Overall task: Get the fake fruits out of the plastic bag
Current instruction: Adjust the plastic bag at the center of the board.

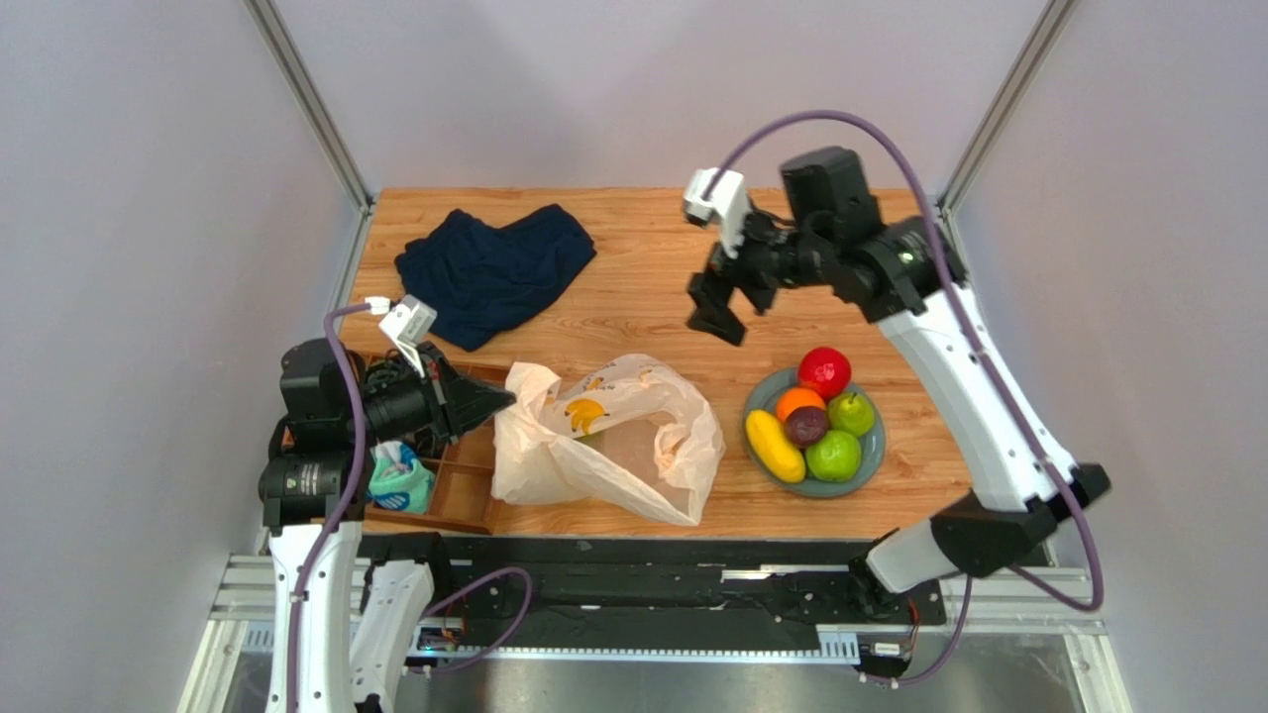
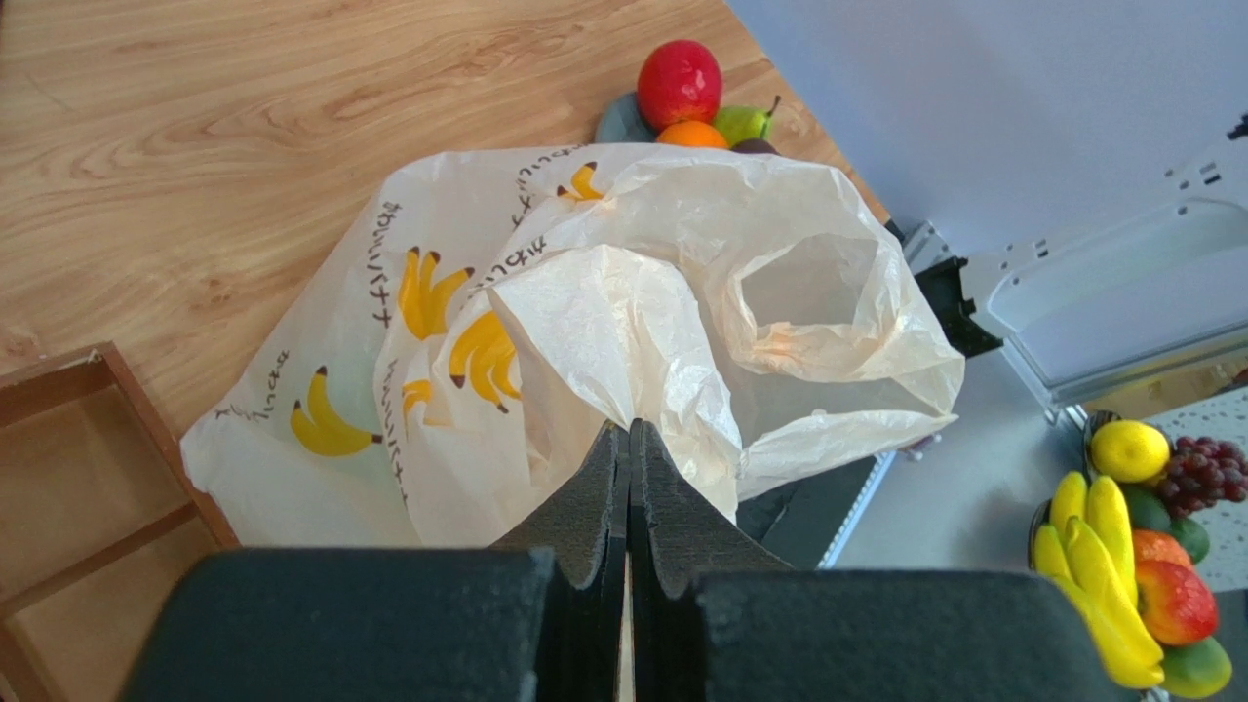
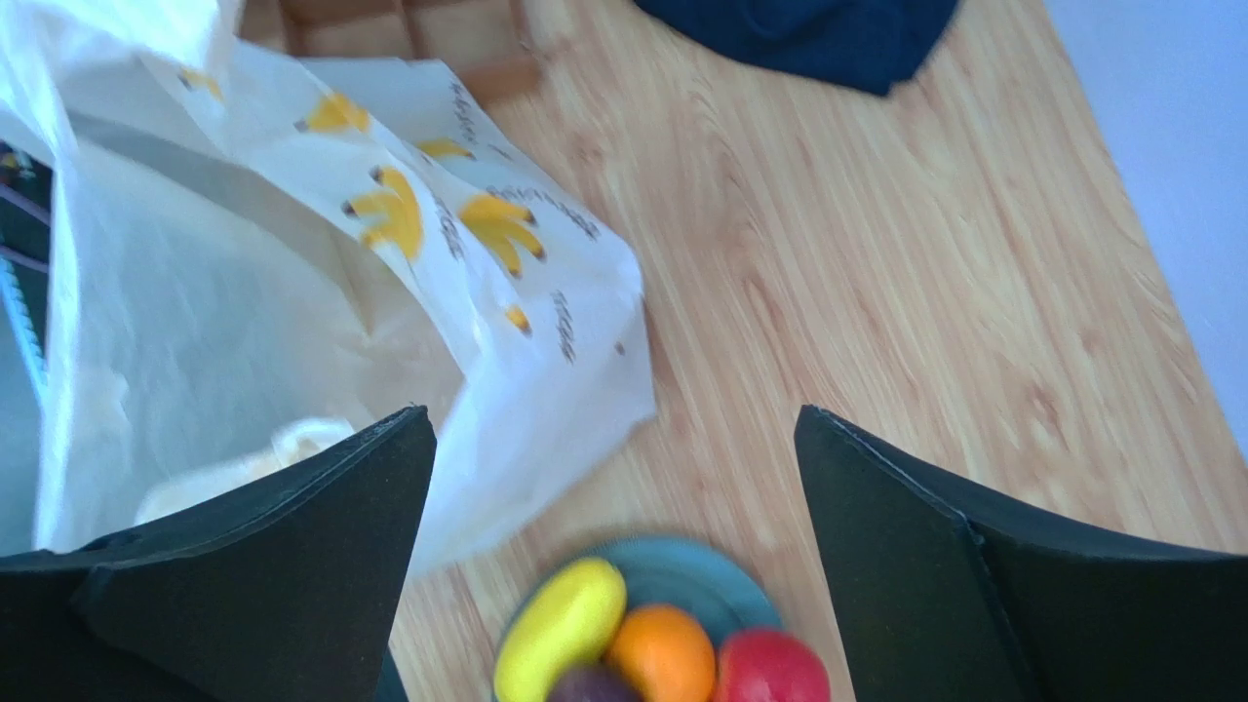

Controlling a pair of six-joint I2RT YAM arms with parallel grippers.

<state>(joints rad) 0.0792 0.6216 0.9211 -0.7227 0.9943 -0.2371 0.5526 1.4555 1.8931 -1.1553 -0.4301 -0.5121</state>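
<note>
**A:** Where do the things stand now?

**B:** In the top view the bag lies in the middle of the frame on the tabletop. The fruits that I can see sit on the plate, just to the right of it. The left end effector is closed completely and pinches a fold of the bag's edge. The right end effector is spread wide and holds nothing. It hangs over bare wood, up and to the right of the bag.

**A:** What can go wrong from here?

**B:** I think the film is thin and slippery. It can slide out of the pinch, or tear if the left arm pulls hard, and then the mouth falls shut. The right one, when it reaches inside, may catch plastic instead of a fruit. Then it may drag the whole bag against the plate and push the fruits off.

**A:** Do the views show different things?

**B:** Yes. The left wrist view shows the pinch itself and the open mouth, where I see no fruit. It also shows a second heap of fruit at the lower right, off the tabletop. The right wrist view shows that nothing sits between the fingers. Only the top view shows both arms together. Whether a fruit is left deeper inside, I cannot tell.
</note>
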